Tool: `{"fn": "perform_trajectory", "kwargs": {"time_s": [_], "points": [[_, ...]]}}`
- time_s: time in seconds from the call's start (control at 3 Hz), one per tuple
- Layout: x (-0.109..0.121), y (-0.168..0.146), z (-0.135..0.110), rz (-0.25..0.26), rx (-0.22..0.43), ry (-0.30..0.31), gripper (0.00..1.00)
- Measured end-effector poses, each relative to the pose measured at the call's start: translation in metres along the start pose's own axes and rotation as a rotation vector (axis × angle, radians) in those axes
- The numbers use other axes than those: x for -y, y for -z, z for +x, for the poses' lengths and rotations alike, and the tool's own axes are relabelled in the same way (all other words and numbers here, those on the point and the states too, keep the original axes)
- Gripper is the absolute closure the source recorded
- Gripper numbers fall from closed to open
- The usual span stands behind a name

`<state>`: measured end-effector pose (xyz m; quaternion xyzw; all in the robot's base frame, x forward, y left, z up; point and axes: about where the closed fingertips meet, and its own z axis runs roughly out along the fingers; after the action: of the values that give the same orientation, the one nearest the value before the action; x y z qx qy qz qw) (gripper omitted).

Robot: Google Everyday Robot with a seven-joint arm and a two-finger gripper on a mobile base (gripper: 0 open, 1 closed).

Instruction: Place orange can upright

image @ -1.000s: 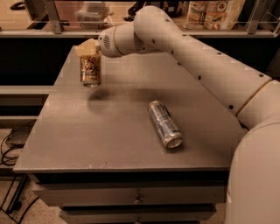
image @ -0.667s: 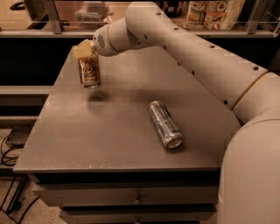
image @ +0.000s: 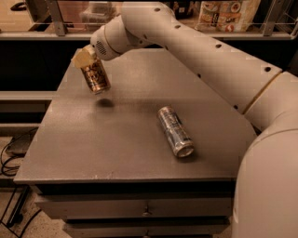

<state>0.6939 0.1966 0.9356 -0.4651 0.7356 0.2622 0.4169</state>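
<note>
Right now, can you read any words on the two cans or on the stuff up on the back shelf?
No text can be read anywhere.
orange can: pale markings, not readable.
silver can: dark label, not readable.
packages on the back shelf: printing not readable.
The gripper holds the orange can tilted, above the table's far left part.

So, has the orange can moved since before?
Yes: the orange can barely shifted but now tilts, lower end swung toward the silver can, which stayed put. The gripper holds it above the table, far left.
</note>
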Motion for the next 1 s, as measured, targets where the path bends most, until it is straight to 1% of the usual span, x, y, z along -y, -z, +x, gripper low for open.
{"fn": "perform_trajectory", "kwargs": {"time_s": [0.33, 0.67, 1.0], "points": [[-0.008, 0.002, -0.005, -0.015, 0.028, 0.157, 1.00], [-0.017, 0.009, -0.017, -0.049, 0.157, 0.284, 1.00], [-0.022, 0.005, -0.019, -0.052, 0.153, 0.339, 1.00]]}}
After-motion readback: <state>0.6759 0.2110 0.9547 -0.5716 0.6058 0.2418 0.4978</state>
